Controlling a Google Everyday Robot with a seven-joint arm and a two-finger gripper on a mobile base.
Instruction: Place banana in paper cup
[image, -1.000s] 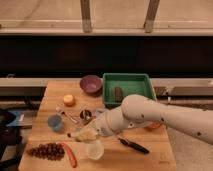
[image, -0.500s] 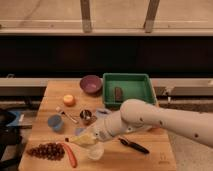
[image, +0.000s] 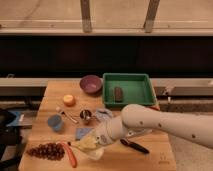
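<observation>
Gripper (image: 93, 143) is down near the 6 o'clock edge of the table (image: 115, 161), with the claw pinching the banana (image: 81, 145). The banana sticks out toward 9 o'clock, right at the rim of the paper cup (image: 96, 153), which sits just under the claw. A red-orange vegetable (image: 71, 155) lies at the cup's 9 o'clock and a black-handled tool (image: 134, 146) at its 3 o'clock. The green tray (image: 137, 90) is well apart, up at 1 o'clock.

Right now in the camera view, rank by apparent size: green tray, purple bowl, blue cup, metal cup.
1. green tray
2. purple bowl
3. blue cup
4. metal cup
The hand hovers at the paper cup.
</observation>
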